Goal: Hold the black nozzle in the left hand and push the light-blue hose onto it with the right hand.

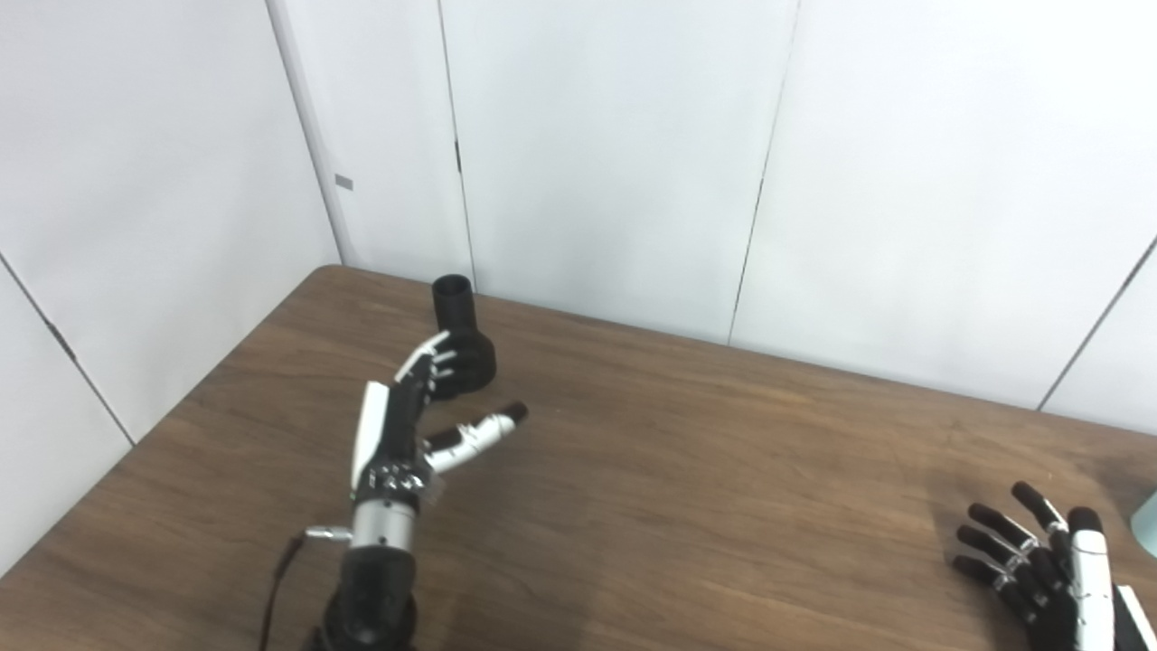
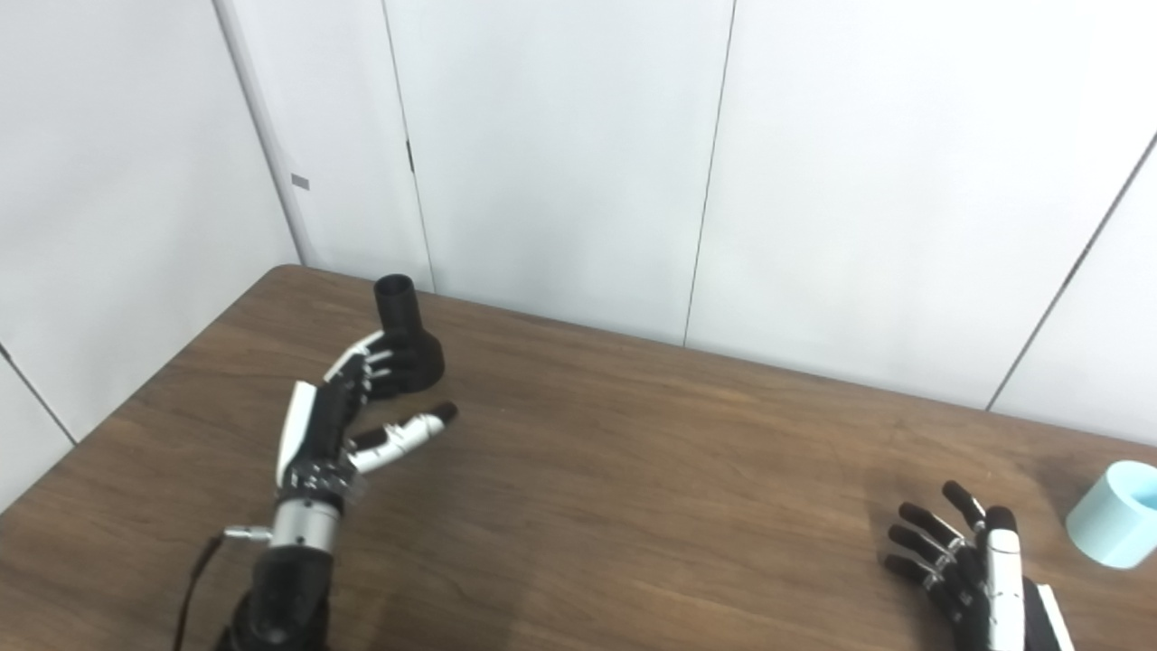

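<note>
Black nozzle (image 2: 404, 339) stands upright upper left, hollow top, contents not visible. Left hand (image 2: 348, 407) spread beside it, nothing gripped. Right hand (image 2: 972, 565) splayed, empty, lower right nr light-blue hose (image 2: 1114, 514).

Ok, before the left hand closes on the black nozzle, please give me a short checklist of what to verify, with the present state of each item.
1. Black nozzle stands upright on the table, narrow end up: ok.
2. Left hand is open, thumb spread from the fingers: ok.
3. Left hand already grips the nozzle: not ok; the fingers reach its wide base, but whether they touch it: cannot tell.
4. Right hand is open and holds nothing: ok.
5. Light-blue hose lies apart from the right hand, on its right: ok.
6. Hose length: short; open end partly cut off by the picture edge.
</note>
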Tool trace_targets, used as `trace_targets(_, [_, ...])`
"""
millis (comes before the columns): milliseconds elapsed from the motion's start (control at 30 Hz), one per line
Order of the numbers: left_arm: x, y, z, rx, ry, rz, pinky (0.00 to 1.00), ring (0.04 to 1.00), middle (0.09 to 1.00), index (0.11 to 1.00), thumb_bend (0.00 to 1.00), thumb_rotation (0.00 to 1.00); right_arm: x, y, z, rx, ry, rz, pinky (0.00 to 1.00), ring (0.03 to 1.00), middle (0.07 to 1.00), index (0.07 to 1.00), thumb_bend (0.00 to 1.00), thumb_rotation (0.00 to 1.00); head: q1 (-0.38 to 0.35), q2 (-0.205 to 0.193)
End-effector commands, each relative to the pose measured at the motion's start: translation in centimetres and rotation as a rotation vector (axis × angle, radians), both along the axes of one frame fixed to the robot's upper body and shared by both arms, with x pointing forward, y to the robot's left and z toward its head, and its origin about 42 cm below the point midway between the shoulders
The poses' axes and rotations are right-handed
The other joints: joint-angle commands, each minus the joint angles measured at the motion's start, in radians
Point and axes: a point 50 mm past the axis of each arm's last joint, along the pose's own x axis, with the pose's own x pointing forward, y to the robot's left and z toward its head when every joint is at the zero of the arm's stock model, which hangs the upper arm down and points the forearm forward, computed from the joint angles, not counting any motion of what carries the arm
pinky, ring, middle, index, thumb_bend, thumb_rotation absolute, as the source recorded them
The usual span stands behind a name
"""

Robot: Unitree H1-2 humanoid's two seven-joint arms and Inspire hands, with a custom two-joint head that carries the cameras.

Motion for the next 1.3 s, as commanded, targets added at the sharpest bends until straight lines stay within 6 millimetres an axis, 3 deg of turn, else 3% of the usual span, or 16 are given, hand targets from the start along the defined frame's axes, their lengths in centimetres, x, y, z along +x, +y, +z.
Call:
trace_targets(0, [0.3, 1.3, 2.7, 0.059, -0.096, 0.042, 0.76, 0.736, 0.760, 0.816, 0.84, 0.24, 0.0, 0.0, 0.4, -0.010, 0.001, 0.008, 0.68, 0.727, 0.747, 0.910, 0.24, 1.00, 0.002, 0.001])
trace_targets(300, [1.1, 6.0, 2.9, 0.088, -0.138, 0.156, 0.68, 0.721, 0.759, 0.793, 0.83, 0.18, -0.1, 0.3, 0.4, -0.009, 0.010, 0.006, 0.66, 0.720, 0.752, 0.915, 0.22, 1.00, 0.002, 0.001])
trace_targets(433, [2.1, 7.6, 3.2, 0.144, -0.094, 0.167, 0.63, 0.719, 0.783, 0.831, 0.87, 0.19, -0.2, 0.2, 0.3, -0.008, 0.007, 0.005, 0.64, 0.706, 0.738, 0.910, 0.23, 1.00, -0.001, 0.008])
trace_targets(533, [2.9, 8.2, 3.7, 0.198, -0.053, 0.181, 0.67, 0.730, 0.791, 0.836, 0.88, 0.20, -0.3, 0.1, 0.4, -0.013, 0.006, 0.006, 0.63, 0.705, 0.732, 0.907, 0.23, 1.00, 0.000, 0.011])
trace_targets(767, [5.0, 9.2, 5.6, 0.290, 0.112, 0.137, 0.78, 0.857, 0.871, 0.894, 0.95, 0.24, -0.4, 0.2, 0.6, -0.014, 0.013, 0.004, 0.64, 0.701, 0.720, 0.903, 0.23, 1.00, -0.004, 0.015])
trace_targets(867, [6.3, 9.6, 6.4, 0.402, 0.191, 0.105, 0.81, 0.878, 0.891, 0.907, 0.98, 0.25, -0.5, 0.1, 0.6, -0.021, 0.014, 0.009, 0.65, 0.705, 0.722, 0.907, 0.24, 1.00, -0.008, 0.020])
trace_targets(933, [7.2, 9.7, 6.7, 0.451, 0.264, 0.095, 0.90, 0.906, 0.917, 0.930, 0.99, 0.33, -0.6, 0.1, 0.6, -0.025, 0.014, 0.011, 0.65, 0.710, 0.725, 0.909, 0.25, 1.00, -0.009, 0.023])
trace_targets(1000, [7.9, 9.7, 6.9, 0.447, 0.297, 0.072, 0.89, 0.912, 0.926, 0.937, 1.00, 0.36, -0.6, 0.0, 0.7, -0.024, 0.014, 0.013, 0.65, 0.713, 0.727, 0.909, 0.26, 1.00, -0.011, 0.026])
trace_targets(1033, [8.4, 9.8, 7.0, 0.436, 0.309, 0.054, 0.81, 0.906, 0.932, 0.939, 1.00, 0.38, -0.6, 0.0, 0.7, -0.021, 0.014, 0.014, 0.64, 0.708, 0.728, 0.904, 0.26, 1.00, -0.012, 0.028])
trace_targets(1133, [9.4, 9.8, 7.1, 0.458, 0.349, 0.028, 0.74, 0.909, 0.943, 0.941, 1.00, 0.43, -0.7, 0.1, 0.8, -0.016, 0.016, 0.015, 0.63, 0.701, 0.728, 0.902, 0.26, 1.00, -0.014, 0.032])
trace_targets(1267, [10.6, 9.3, 6.9, 0.528, 0.413, 0.001, 0.78, 0.940, 0.959, 0.963, 1.00, 0.50, -0.8, 0.1, 0.9, -0.013, 0.020, 0.010, 0.63, 0.704, 0.729, 0.902, 0.27, 1.00, -0.016, 0.036])
